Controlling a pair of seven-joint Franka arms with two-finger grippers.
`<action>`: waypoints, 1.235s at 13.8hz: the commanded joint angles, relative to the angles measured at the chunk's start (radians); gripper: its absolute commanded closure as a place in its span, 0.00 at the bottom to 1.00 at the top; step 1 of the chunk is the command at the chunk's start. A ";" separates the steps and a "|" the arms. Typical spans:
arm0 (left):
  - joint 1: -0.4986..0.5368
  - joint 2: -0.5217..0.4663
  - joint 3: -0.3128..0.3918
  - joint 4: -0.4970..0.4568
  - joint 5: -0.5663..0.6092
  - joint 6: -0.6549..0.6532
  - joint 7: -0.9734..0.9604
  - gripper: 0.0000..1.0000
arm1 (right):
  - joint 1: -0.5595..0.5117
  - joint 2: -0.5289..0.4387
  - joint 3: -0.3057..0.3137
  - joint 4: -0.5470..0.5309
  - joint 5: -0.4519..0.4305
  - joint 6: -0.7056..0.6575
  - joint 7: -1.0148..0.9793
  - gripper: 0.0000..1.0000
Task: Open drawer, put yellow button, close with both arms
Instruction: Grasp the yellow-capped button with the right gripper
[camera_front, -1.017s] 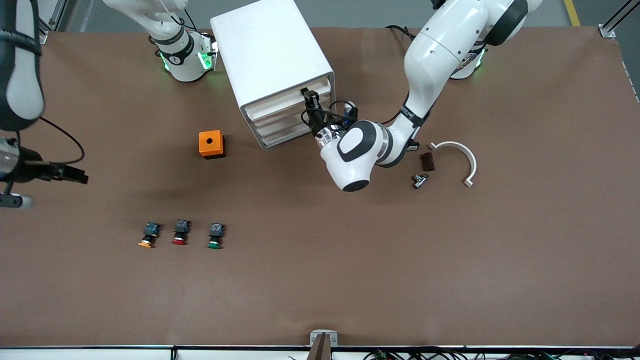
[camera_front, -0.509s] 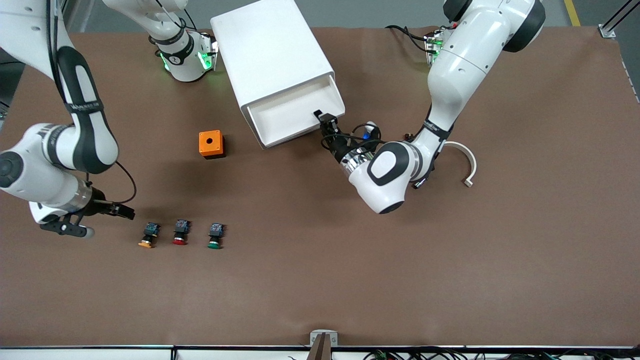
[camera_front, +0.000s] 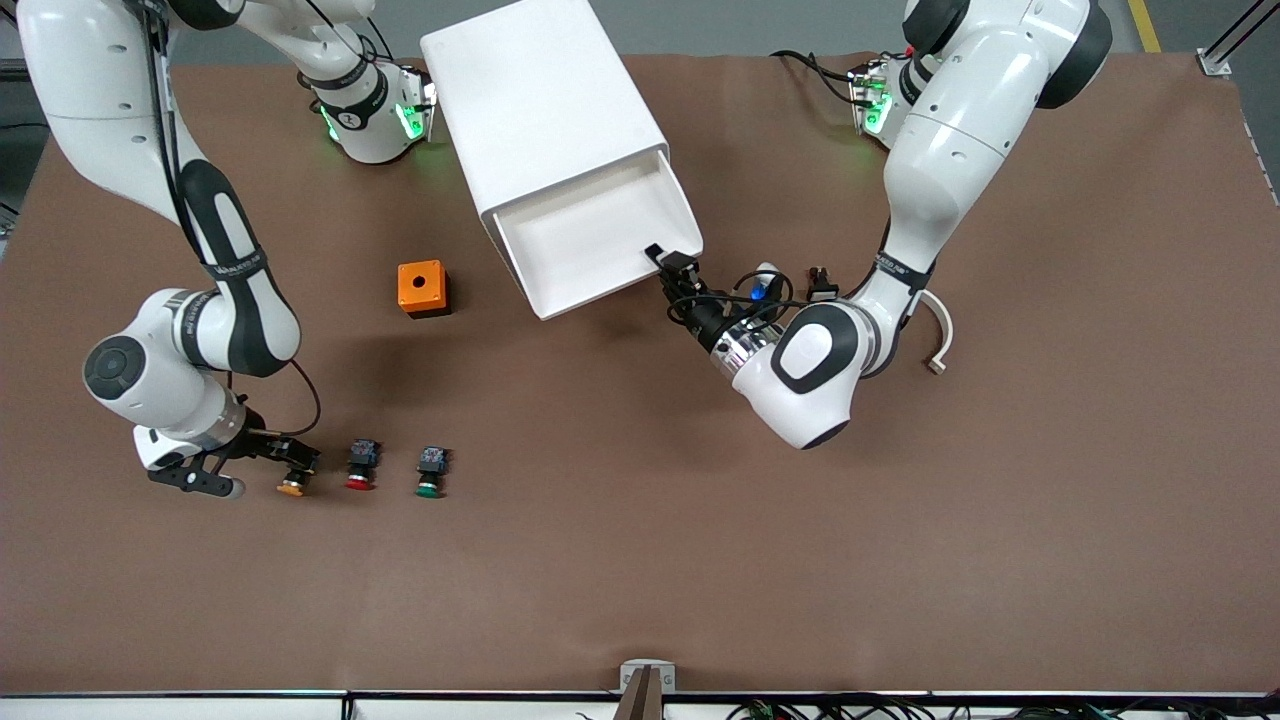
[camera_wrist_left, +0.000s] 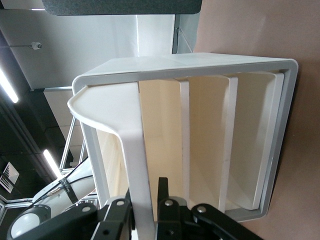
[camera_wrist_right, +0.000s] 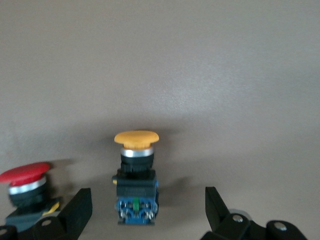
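Since a second ago the top drawer (camera_front: 600, 240) has slid well out of the white cabinet (camera_front: 540, 100), drawn by the left claw (camera_front: 672, 268), which is pinching the drawer's front lip at the corner toward the left arm's end. Meanwhile the right claw (camera_front: 290, 455) has swung in over the yellow button (camera_front: 292, 478), fingers spread wide. The button lies on the desk (camera_front: 700, 550) beside the red button (camera_front: 360, 465), at the end of the row toward the right arm. In the right wrist view it sits centred between the spread fingers, its long axis pointing away from the claw, cap outermost. The right arm is plainly nearer.
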 joint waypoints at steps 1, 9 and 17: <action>0.005 0.003 0.003 0.017 -0.013 0.002 0.127 0.36 | 0.015 0.049 -0.002 0.035 0.033 0.017 0.011 0.02; 0.065 -0.024 0.006 0.090 0.120 0.002 0.649 0.01 | 0.021 0.020 -0.002 0.086 0.031 -0.190 0.001 1.00; 0.062 -0.096 0.066 0.164 0.362 0.189 1.099 0.01 | 0.195 -0.354 -0.001 0.107 0.031 -0.705 0.513 1.00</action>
